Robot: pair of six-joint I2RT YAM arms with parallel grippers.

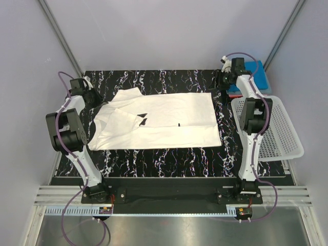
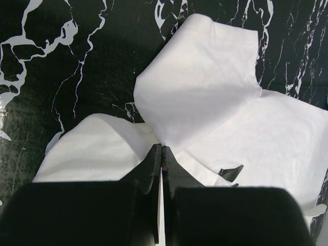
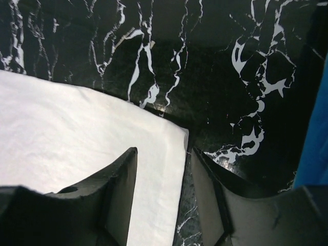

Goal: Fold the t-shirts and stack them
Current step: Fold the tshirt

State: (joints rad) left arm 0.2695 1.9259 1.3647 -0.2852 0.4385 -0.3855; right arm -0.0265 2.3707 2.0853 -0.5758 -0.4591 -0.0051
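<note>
Count of shirts: one white short-sleeved cloth t-shirt with a small black chest print [image 1: 164,120] is partly folded, one side over the other, in the middle of the black white-veined marble table [image 1: 169,161]. One bright blue folded t-shirt [image 1: 255,73] lies at the far right corner, and one red cloth edge [image 1: 233,94] is seen under it. One white plastic lattice basket [image 1: 279,128] is noted at the right side. Two hands are counted. The left hand [image 2: 161,149] is clenched on the white t-shirt's bunched shoulder beside the sleeve. The right hand [image 3: 163,154] is released, with its fingers set apart astride the far hem corner, which lies flat between them.
</note>
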